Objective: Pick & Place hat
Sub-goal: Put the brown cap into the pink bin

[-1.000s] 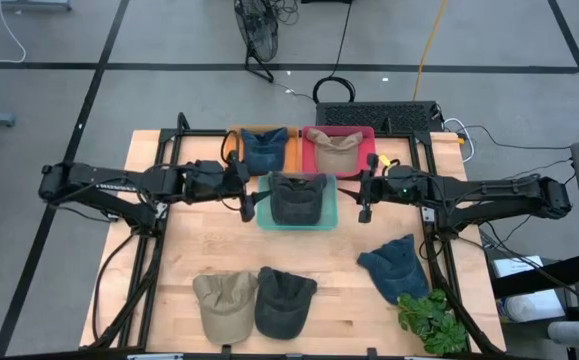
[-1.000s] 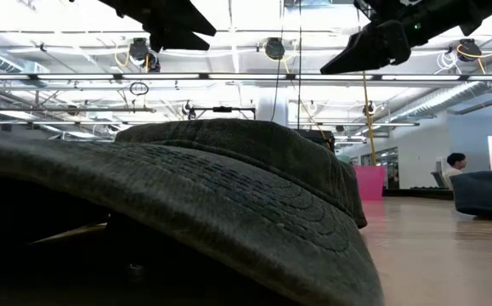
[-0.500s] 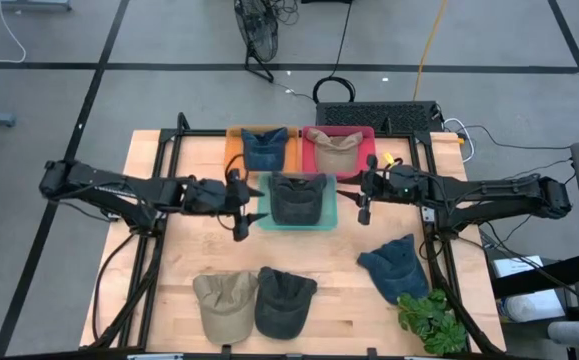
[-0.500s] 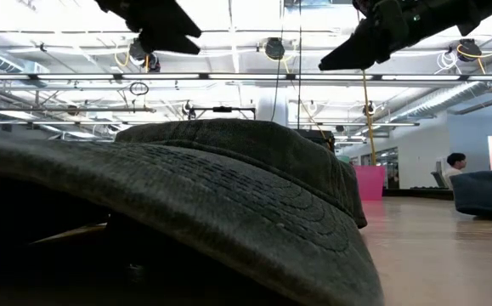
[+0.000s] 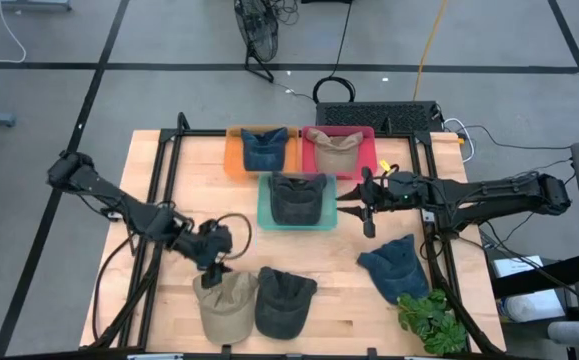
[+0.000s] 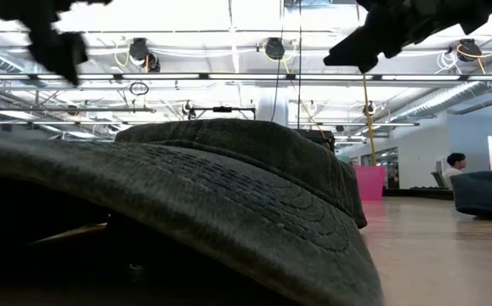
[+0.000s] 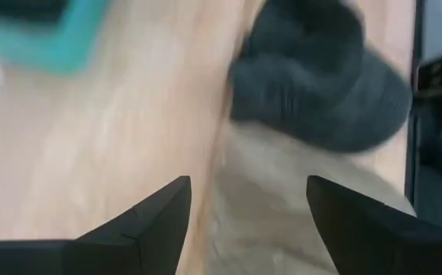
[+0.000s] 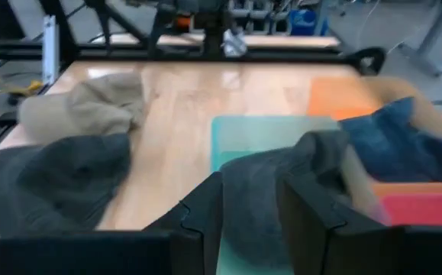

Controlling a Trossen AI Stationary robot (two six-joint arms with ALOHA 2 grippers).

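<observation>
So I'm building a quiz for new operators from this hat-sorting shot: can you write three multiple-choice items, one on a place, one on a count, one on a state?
1. Where is the left tool?
A. Over the red tray
B. Above the tan hat at the table's front edge
C. Beside the plant

2. How many hats lie on the bare table, outside the trays?
A. One
B. Three
C. Five

3. How do the left tool's fingers stand?
A. Open, holding nothing
B. Shut on a hat
C. Shut on a tray's rim

Key:
1 B, the high view shows it at the tan hat.
2 B, the tan hat, the dark grey hat and the blue hat lie on bare wood.
3 A, the left wrist view shows its fingers spread with only table and hats between them.
</observation>
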